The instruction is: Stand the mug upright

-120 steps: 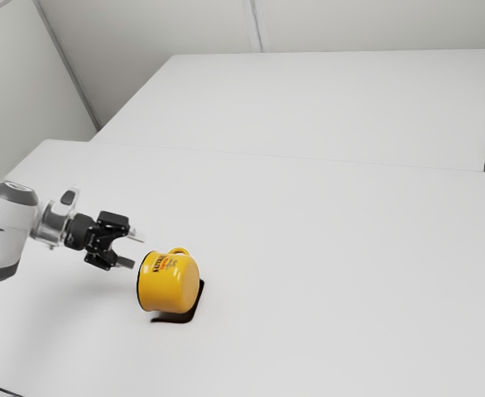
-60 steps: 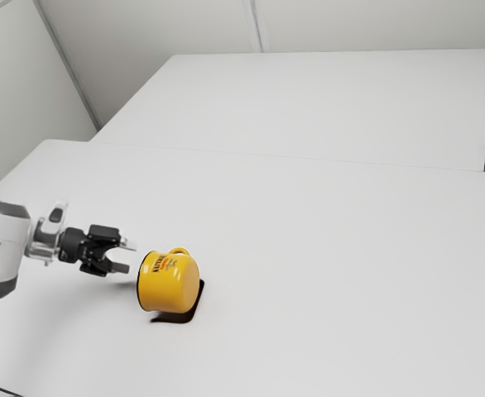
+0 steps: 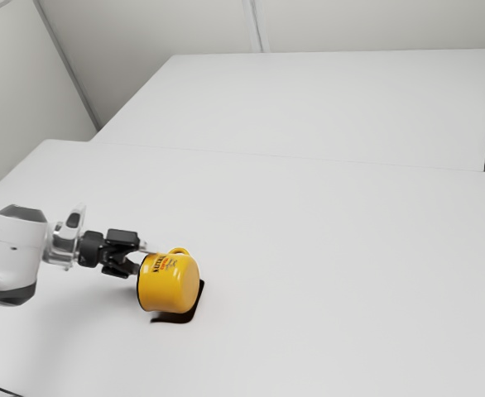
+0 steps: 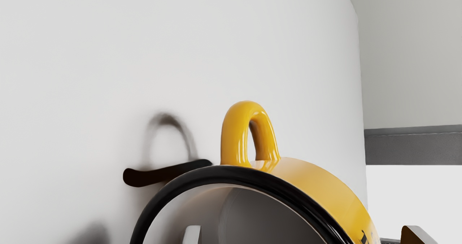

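Closer to the mug [image 3: 170, 285] now, the gripper [image 3: 141, 258] has moved toward 3 o'clock in the exterior view since the earlier frame, while the mug has stayed where it was. From where I stand, the white robot arm [image 3: 13, 248] enters at 9 o'clock. Its hand reaches out low above the white table [image 3: 350, 256], pointing toward 3 o'clock and dipping slightly toward 4. The two fingers stand well apart, one nearer 12 o'clock and the other nearer 6, with nothing gripped between them. In the wrist view, one fingertip [image 4: 192, 235] shows against the mug's mouth and the other stands outside its wall, so the rim lies between them; whether either touches, I cannot tell. The yellow mug lies on its side at the gripper's 4 o'clock, its black-rimmed mouth facing 9 o'clock toward the hand and its base toward 3. Its looped handle [image 3: 179, 251] rises between 12 and 1 o'clock. A flat dark piece [image 3: 194, 309] shows beside and beneath the mug, from its 4 o'clock round to 6.
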Controlling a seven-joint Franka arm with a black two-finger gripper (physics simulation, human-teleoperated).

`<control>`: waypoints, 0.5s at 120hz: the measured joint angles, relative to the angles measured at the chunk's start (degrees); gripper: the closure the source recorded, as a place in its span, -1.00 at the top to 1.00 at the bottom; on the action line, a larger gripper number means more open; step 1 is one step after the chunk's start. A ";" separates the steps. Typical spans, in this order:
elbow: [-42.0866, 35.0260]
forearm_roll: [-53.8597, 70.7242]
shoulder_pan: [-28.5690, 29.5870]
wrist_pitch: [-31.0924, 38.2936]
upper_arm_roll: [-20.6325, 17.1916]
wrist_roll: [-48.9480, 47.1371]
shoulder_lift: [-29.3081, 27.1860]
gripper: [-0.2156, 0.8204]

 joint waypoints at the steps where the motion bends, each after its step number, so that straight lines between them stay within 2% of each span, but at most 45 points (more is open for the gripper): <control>1: 0.00 -0.09 0.02 0.03 -0.14 0.03 0.00 0.58; 29: -0.01 -1.79 -0.71 0.45 -1.68 0.78 0.06 0.56; 33: -0.06 -1.96 -0.61 0.59 -1.74 0.85 0.04 0.45; 49: -0.16 -2.29 -0.09 1.19 -2.23 0.88 0.02 -0.24; 60: -0.17 -2.19 -0.14 1.67 -2.26 0.67 0.00 -0.55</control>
